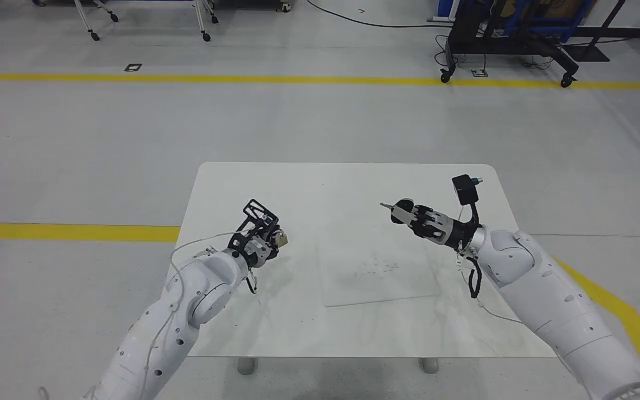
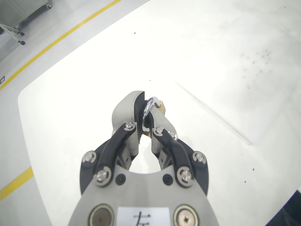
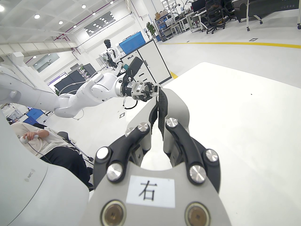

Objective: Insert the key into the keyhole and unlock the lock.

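Top view: my right gripper (image 1: 402, 212) pinches the key (image 1: 385, 207), shaft pointing ahead roughly toward the lock (image 1: 282, 238) clamped in my left gripper (image 1: 267, 238), well apart.

Robotics lab, yellow floor tape (image 1: 300, 78), wkstn desks (image 3: 270, 8), humanoid robot (image 3: 111, 54)

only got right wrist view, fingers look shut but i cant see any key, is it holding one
Observer: Yes. In the top view the tip of a thin key sticks out of the right gripper.
Operator: ok and the lock, who has it
Observer: The left wrist view shows the left gripper shut on the lock, its silver shackle between the fingers.
Operator: are they close yet
Observer: No. From above, a clear gap of bare table separates key and lock.
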